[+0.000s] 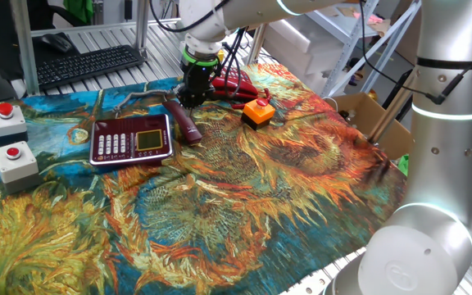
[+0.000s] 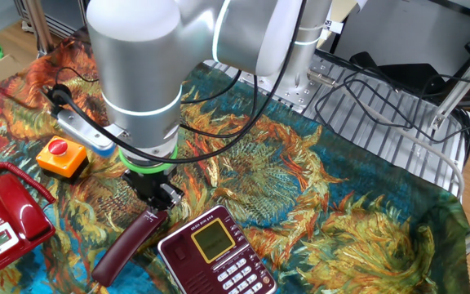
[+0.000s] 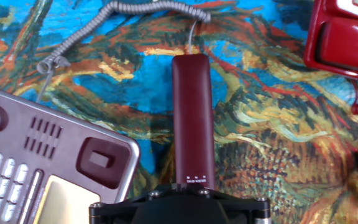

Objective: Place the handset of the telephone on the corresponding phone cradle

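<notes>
The slim dark maroon plastic handset [image 3: 193, 118] lies flat on the table [image 1: 285, 205], just beside the flat maroon phone cradle with white keys and a yellowish display [image 1: 131, 138], apart from it. I see my tool [image 2: 154, 202] right at the handset's near end; whether it is clenched I cannot tell. The coiled grey cord [image 3: 98, 28] curls beyond the cradle.

Arm bent low; gripper [image 2: 155, 201] points straight down; whether the jaws are closed I cannot tell.
</notes>
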Action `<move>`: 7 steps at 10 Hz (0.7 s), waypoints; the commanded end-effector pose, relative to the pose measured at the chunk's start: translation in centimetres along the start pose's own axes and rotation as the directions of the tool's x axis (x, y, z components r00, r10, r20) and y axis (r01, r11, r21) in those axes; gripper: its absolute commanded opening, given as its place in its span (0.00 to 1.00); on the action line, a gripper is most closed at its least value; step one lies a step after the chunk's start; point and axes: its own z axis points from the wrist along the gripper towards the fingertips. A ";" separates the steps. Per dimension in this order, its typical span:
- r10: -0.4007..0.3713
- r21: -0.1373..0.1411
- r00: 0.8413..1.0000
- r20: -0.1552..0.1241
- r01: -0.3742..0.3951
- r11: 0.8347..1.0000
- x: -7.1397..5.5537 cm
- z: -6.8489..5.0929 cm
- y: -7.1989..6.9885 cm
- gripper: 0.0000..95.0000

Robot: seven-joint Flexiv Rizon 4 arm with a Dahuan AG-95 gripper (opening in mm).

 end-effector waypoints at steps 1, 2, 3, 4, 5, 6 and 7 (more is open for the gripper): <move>-0.010 -0.001 1.000 0.006 0.010 1.000 -0.1 0.0 0.0 0.40; -0.020 -0.003 1.000 0.005 0.020 1.000 -0.1 0.0 0.0 0.40; -0.022 -0.006 1.000 0.007 0.022 1.000 -0.1 0.0 0.0 0.40; -0.024 -0.008 1.000 0.013 0.025 1.000 -0.1 0.0 0.0 0.40; -0.032 -0.008 0.999 0.019 0.032 0.999 -0.1 0.0 0.0 0.40; -0.030 0.002 0.999 0.033 0.030 1.000 -0.2 0.2 0.1 0.40; -0.015 0.004 0.999 0.041 0.015 1.000 -0.5 0.6 0.3 0.40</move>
